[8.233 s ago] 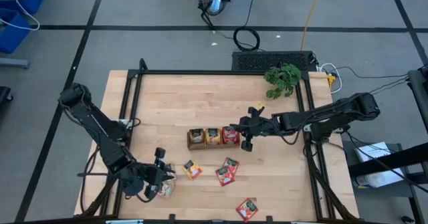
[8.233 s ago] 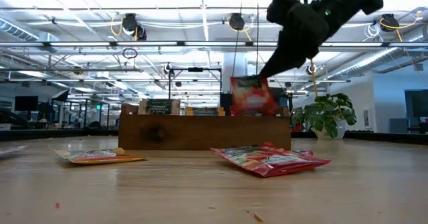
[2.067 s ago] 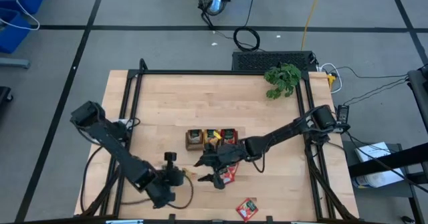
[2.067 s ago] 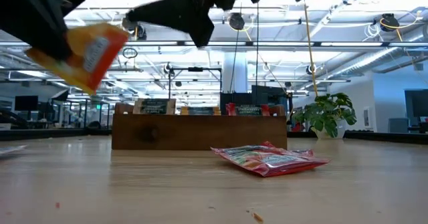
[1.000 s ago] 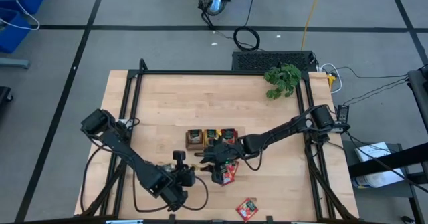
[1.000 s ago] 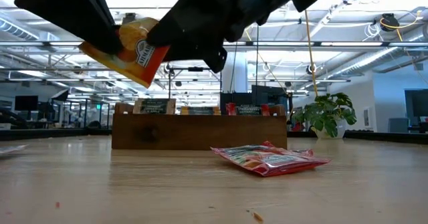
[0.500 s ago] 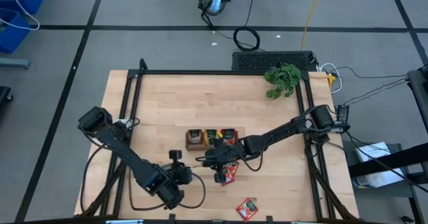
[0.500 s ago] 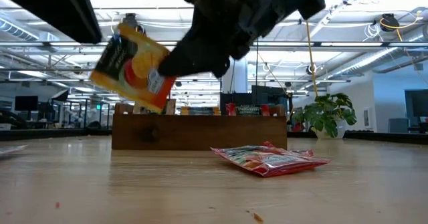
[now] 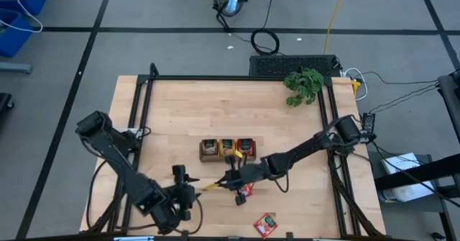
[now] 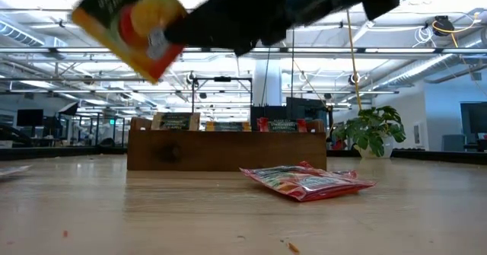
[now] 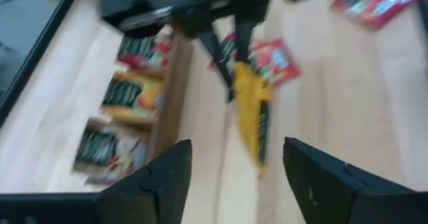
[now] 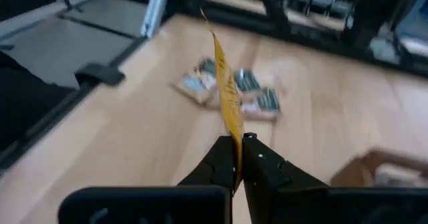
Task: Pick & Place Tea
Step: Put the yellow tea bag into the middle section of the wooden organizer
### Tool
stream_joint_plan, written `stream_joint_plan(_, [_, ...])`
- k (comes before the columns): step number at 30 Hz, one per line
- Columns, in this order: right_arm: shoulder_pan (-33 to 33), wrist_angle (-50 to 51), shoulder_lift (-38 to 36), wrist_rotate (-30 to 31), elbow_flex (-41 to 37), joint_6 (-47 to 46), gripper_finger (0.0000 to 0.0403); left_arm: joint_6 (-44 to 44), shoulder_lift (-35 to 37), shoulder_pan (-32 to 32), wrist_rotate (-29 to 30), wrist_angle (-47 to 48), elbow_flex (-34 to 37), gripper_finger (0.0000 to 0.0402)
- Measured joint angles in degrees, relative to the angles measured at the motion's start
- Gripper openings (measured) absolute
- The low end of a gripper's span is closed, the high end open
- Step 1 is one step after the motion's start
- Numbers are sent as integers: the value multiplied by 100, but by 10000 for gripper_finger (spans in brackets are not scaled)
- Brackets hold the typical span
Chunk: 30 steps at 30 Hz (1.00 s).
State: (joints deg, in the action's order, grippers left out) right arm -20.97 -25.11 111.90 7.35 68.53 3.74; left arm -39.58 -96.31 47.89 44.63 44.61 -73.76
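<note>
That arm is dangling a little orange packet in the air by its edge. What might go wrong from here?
The right gripper pinches the flat orange tea sachet only at one edge, so it could slip out and drop onto the wooden table. The open left gripper sits close by, so the arms might bump. The long brown wooden tray already looks full of sachets, so slotting another in may jam.

In the low view, the orange sachet point(image 10: 128, 25) is cut off by the top edge, its print blurred. The sachets point(image 12: 231, 90) lying on the table in the right wrist view are blurred, but their brown and dark green colours can be told.
</note>
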Motion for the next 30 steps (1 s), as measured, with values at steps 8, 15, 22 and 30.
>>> stream_joint_plan(8, [-46, -245, -81, 357, 2, 143, 7, 350, 0, -3, -154, -580, 95, 270])
stream_joint_plan(15, [-52, -455, -87, 346, 2, 315, 7, 87, -13, -130, -270, -563, 358, 253])
stream_joint_plan(22, [-52, -453, -87, 320, 6, 305, 7, 222, -13, -174, -259, -569, 358, 182])
stream_joint_plan(30, [-50, -334, -87, 339, 7, 313, 8, 496, -13, -174, -262, -563, 361, 40])
